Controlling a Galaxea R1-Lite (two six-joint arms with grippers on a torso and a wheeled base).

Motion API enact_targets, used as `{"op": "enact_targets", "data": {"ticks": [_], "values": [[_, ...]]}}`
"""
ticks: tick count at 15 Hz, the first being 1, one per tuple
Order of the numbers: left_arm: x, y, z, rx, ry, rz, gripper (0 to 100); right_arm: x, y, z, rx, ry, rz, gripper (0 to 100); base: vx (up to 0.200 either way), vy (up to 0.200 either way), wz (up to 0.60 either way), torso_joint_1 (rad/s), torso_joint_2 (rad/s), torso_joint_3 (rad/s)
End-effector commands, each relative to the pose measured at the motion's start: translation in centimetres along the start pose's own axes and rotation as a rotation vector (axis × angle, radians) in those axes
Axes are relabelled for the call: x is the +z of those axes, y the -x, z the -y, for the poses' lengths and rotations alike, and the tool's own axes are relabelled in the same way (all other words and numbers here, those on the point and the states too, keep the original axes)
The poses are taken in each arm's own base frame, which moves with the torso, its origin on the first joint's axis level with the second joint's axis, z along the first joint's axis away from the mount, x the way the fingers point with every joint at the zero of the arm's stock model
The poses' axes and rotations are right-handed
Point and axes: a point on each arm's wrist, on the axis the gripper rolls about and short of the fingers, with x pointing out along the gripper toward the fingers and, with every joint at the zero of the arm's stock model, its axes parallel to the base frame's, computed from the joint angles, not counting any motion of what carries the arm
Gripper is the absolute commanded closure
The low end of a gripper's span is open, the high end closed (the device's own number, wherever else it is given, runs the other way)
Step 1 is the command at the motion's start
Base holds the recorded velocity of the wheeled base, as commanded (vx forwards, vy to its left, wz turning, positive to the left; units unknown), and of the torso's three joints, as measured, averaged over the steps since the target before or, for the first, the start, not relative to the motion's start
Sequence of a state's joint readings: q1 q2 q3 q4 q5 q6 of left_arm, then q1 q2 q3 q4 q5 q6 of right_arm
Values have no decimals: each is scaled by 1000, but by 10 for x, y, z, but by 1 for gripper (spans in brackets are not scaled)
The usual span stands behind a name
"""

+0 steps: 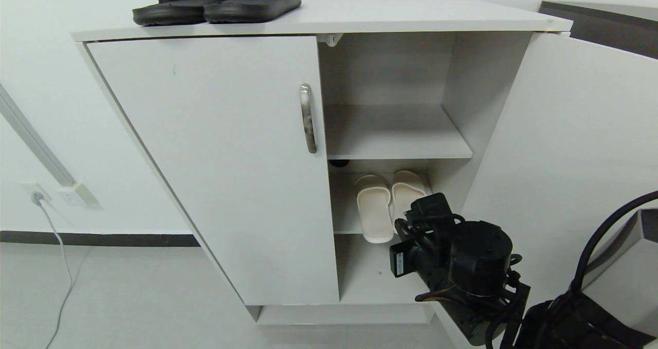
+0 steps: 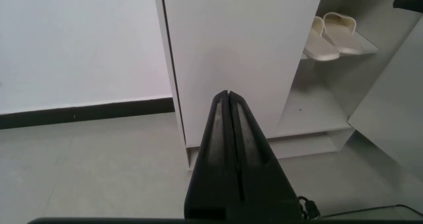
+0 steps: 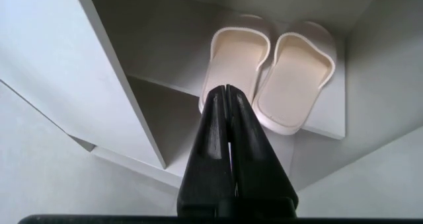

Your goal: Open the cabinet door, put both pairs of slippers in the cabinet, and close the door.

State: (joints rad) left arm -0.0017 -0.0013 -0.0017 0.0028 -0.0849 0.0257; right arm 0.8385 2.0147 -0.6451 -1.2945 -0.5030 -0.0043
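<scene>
A white cabinet (image 1: 318, 17) stands with its right door (image 1: 570, 148) swung open and its left door (image 1: 216, 159) closed. A pair of cream slippers (image 1: 388, 202) (image 3: 274, 75) (image 2: 337, 36) lies on the middle shelf inside. A pair of black slippers (image 1: 216, 4) rests on the cabinet top at the left. My right gripper (image 3: 228, 95) is shut and empty, just in front of the cream pair, outside the shelf edge. My left gripper (image 2: 228, 98) is shut with nothing in it, low over the floor, facing the closed left door.
The upper shelf (image 1: 396, 133) and the bottom compartment (image 1: 370, 277) hold nothing. A metal handle (image 1: 307, 117) sits on the closed door. A wall socket with a cable (image 1: 36, 197) is at the far left. Grey tiled floor (image 1: 128, 297) spreads in front.
</scene>
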Motion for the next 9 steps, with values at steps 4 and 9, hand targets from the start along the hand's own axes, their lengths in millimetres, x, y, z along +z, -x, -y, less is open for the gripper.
{"op": "enact_targets", "data": {"ticks": [4,9], "values": [[0,0,0,1,1,-2,100,-4,2,-4,13,9,-13,100,-200,0,0,4,2,-1],[0,0,0,1,1,-2,100,-5,3,-5,17,11,-13,100,-120,0,0,-1,0,1]]}}
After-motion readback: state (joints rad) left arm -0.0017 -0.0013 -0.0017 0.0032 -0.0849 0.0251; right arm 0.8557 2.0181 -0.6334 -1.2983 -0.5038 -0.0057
